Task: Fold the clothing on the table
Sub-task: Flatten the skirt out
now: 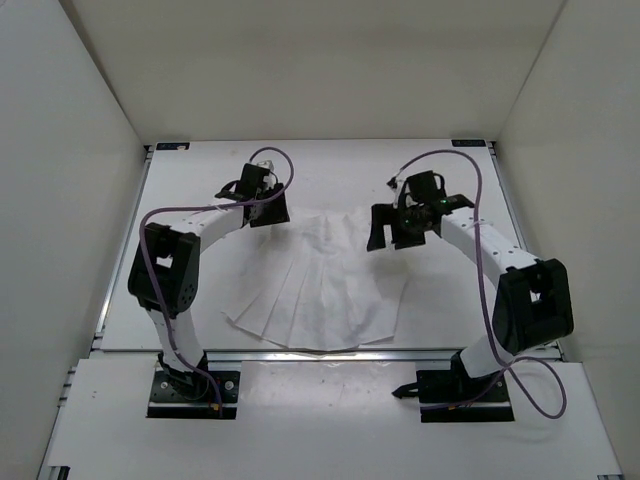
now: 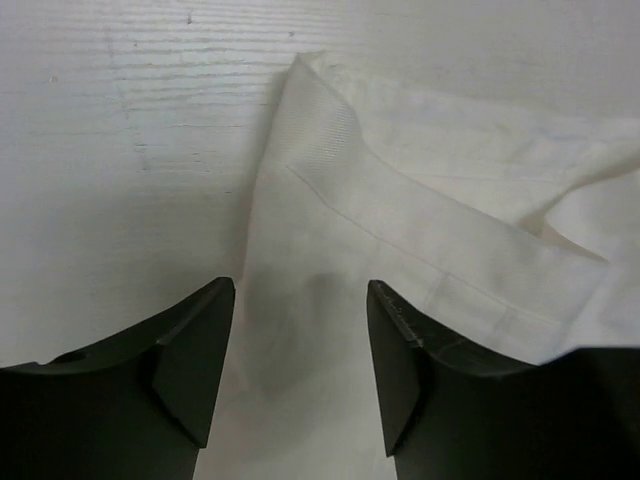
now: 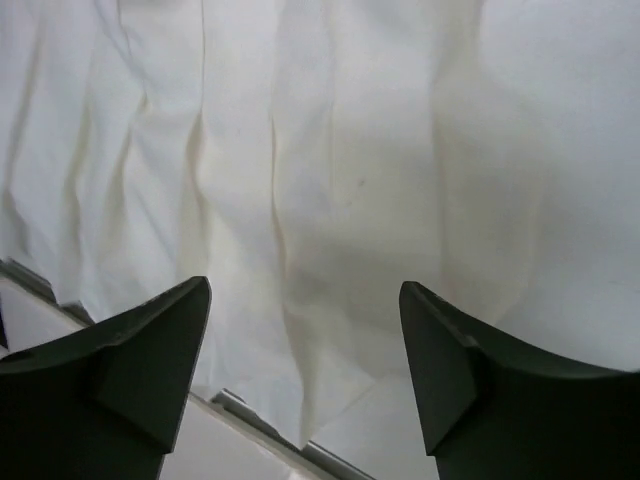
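L gripper (image 2: 300, 290) & R gripper (image 3: 305, 285), jaws apart over skirt (image 1: 320, 285)

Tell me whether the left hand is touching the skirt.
Cannot tell. The left wrist view shows the open left hand over the skirt near its waist corner, but no plain contact or gap; the top view is too coarse.

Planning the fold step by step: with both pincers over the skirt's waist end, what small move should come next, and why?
Probably lower the left pincer onto the waistband corner and close. The skirt lies flat on the table, unfolded; that corner lies ahead of its open jaws, and the right pincer is open too.
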Motion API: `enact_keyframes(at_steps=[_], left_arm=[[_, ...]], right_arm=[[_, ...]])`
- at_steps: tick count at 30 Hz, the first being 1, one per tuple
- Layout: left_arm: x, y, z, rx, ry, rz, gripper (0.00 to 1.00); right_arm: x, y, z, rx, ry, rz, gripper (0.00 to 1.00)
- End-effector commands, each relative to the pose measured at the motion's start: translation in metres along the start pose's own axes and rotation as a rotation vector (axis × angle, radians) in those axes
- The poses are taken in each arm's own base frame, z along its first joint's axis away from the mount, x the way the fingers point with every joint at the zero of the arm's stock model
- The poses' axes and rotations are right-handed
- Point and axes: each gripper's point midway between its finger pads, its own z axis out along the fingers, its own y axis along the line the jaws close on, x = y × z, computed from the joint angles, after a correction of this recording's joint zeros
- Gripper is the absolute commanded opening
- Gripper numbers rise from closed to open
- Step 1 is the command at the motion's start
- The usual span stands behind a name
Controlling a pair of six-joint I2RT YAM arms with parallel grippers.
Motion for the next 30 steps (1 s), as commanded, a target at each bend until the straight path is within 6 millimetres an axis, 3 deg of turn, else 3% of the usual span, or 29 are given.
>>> enact_keyframes(at_steps=[1, 4, 9, 14, 15, 19, 22, 25, 28, 30], left_arm=[[-0.021, -0.016, -0.034, 0.029, -0.078, 0.077, 0.68], [-0.024, -0.013, -0.029, 0.037, -0.078, 0.063, 0.69], [-0.026, -0.009, -0.01, 0.024, -0.02, 0.061, 0.69], [-0.024, -0.011, 0.004, 0.066, 0.017, 0.051, 0.67], [-0.024, -0.011, 0.007, 0.07, 0.021, 0.043, 0.66], [-0.024, -0.008, 0.015, 0.063, 0.038, 0.038, 0.63], [-0.023, -0.007, 0.018, 0.064, 0.048, 0.026, 0.59], [-0.02, -0.008, 0.021, 0.078, 0.065, 0.021, 0.55], [-0.021, -0.009, 0.024, 0.074, 0.06, 0.015, 0.52], [-0.018, -0.012, 0.025, 0.07, 0.06, 0.028, 0.43]], right_arm=[[-0.065, 0.0, -0.034, -0.036, -0.227, -0.056, 0.83], [-0.091, -0.01, -0.029, 0.017, -0.269, -0.148, 0.93], [-0.111, -0.013, 0.02, 0.06, -0.171, -0.32, 0.94], [-0.114, -0.008, 0.054, 0.111, -0.1, -0.414, 0.93], [-0.112, -0.017, 0.063, 0.127, -0.078, -0.411, 0.93], [-0.108, -0.022, 0.078, 0.119, -0.051, -0.399, 0.92], [-0.116, -0.028, 0.084, 0.126, -0.065, -0.379, 0.86], [-0.12, -0.039, 0.094, 0.169, -0.053, -0.365, 0.72], [-0.127, -0.048, 0.097, 0.202, -0.049, -0.345, 0.44], [-0.133, -0.05, 0.095, 0.196, -0.062, -0.341, 0.24]])
